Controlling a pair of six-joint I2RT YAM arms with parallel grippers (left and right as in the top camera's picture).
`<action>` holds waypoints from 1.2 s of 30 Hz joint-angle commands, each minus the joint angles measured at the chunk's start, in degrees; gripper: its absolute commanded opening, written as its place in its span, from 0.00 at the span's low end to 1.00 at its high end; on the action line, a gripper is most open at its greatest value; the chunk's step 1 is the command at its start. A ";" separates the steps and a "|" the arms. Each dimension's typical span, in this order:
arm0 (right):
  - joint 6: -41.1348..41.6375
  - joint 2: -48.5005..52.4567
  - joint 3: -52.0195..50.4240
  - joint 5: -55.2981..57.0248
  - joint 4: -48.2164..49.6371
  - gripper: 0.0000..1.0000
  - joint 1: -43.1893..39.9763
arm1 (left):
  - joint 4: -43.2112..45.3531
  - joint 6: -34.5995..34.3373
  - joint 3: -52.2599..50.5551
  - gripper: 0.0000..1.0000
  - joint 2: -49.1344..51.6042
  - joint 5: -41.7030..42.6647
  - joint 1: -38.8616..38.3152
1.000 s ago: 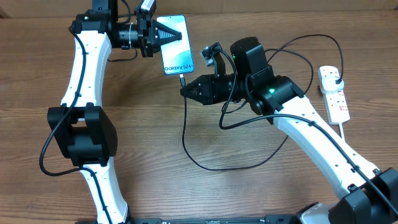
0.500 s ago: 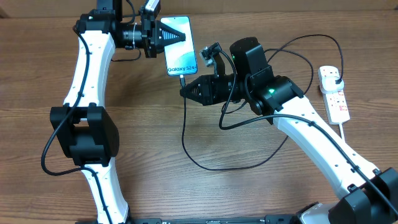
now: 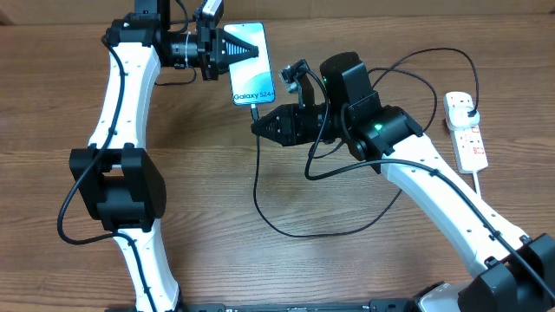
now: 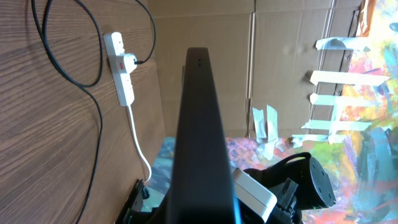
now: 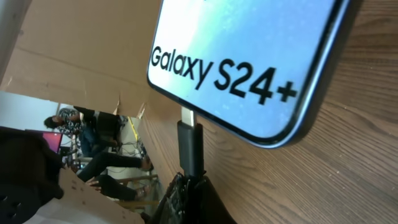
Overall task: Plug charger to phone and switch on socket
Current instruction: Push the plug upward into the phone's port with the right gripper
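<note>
R claw [image 3: 257, 127] holds charger [image 5: 189, 146] tip at phone [image 3: 250, 74] port; plug in socket [image 3: 473, 147].

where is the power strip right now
In the overhead view the white power strip lies flat near the right edge of the table, on the robot's right side, with the charger plugged into its far end.

I work over a brown wooden table [image 3: 347, 260], its grain running side to side. Along the table's far edge stands a wall of plain cardboard [image 4: 280, 56], creased into panels. Strips of white tape [image 4: 339, 78] are stuck on that cardboard, above the table. Beside the tape is a sheet [image 4: 373, 143] daubed in bright colours. Past the table's edge I make out people [image 5: 93, 134] sitting, blurred and dark-clothed.
</note>
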 commanded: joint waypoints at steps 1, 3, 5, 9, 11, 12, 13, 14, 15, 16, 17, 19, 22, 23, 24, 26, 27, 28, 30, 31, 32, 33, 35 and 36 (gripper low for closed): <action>1.14 -1.07 -0.04 3.13 0.79 0.04 -0.50 | -0.09 -0.35 1.29 0.04 -0.76 1.79 -0.28; 1.29 -1.07 -0.04 3.17 0.79 0.04 -0.76 | -0.07 -0.35 1.29 0.04 -0.76 1.79 -0.26; 1.31 -1.07 -0.04 3.15 0.79 0.04 -1.22 | -0.04 -0.35 1.29 0.04 -0.76 1.77 -0.26; 1.31 -1.07 -0.04 3.08 0.79 0.04 -2.12 | -0.02 -0.33 1.29 0.04 -0.76 1.68 -0.07; 1.31 -1.07 -0.04 3.08 0.81 0.04 -2.43 | -0.02 -0.35 1.29 0.04 -0.76 1.62 0.13; 1.31 -1.07 -0.04 3.10 0.87 0.04 -2.49 | -0.02 -0.35 1.29 0.04 -0.76 1.62 0.20; 1.31 -1.07 -0.04 3.08 1.01 0.04 -2.49 | -0.04 -0.35 1.29 0.04 -0.76 1.62 0.28; 1.31 -1.07 -0.04 3.10 1.05 0.04 -2.47 | -0.04 -0.35 1.29 0.04 -0.76 1.62 0.39; 1.31 -1.07 -0.04 3.10 1.16 0.04 -2.47 | -0.04 -0.37 1.29 0.04 -0.76 1.64 0.46; 1.31 -1.07 -0.04 3.10 1.22 0.04 -2.47 | -0.04 -0.37 1.29 0.04 -0.76 1.62 0.50; 1.31 -1.07 -0.04 3.10 1.25 0.04 -2.47 | -0.04 -0.37 1.29 0.04 -0.76 1.64 0.57; 1.31 -1.07 -0.04 3.10 1.22 0.04 -2.47 | -0.04 -0.37 1.29 0.04 -0.76 1.64 0.66; 1.31 -1.07 -0.04 3.10 1.20 0.04 -2.47 | -0.02 -0.37 1.29 0.04 -0.76 1.64 0.76; 1.31 -1.07 -0.04 3.10 1.20 0.04 -2.47 | -0.02 -0.39 1.29 0.04 -0.76 1.64 0.81; 1.29 -1.07 -0.04 3.10 1.20 0.04 -2.47 | -0.02 -0.39 1.29 0.04 -0.76 1.64 0.83; 1.31 -1.07 -0.04 3.10 1.20 0.04 -2.47 | -0.04 -0.46 1.29 0.04 -0.76 1.64 0.87; 1.31 -1.07 -0.04 3.10 1.20 0.04 -2.47 | -0.04 -0.59 1.29 0.04 -0.76 1.64 0.87; 1.31 -1.07 -0.04 3.10 1.22 0.04 -2.47 | -0.02 -0.59 1.29 0.04 -0.76 1.64 0.87; 1.31 -1.07 -0.04 3.10 1.22 0.04 -2.47 | -0.04 -0.59 1.29 0.05 -0.76 1.64 0.87; 1.31 -1.07 -0.04 3.10 1.22 0.04 -2.47 | -0.02 -0.61 1.29 0.04 -0.76 1.64 0.87; 1.31 -1.07 -0.04 3.10 1.22 0.04 -2.47 | -0.02 -0.61 1.29 0.04 -0.76 1.62 0.87; 1.31 -1.07 -0.04 3.10 1.22 0.04 -2.47 | -0.02 -0.61 1.29 0.04 -0.76 1.62 0.87; 1.31 -1.07 -0.04 3.08 1.22 0.04 -2.47 | 0.02 -1.05 1.29 0.04 -0.76 1.60 0.87; 1.33 -1.07 -0.04 3.08 1.22 0.04 -2.40 | 0.13 -1.36 1.29 0.04 -0.76 1.60 0.90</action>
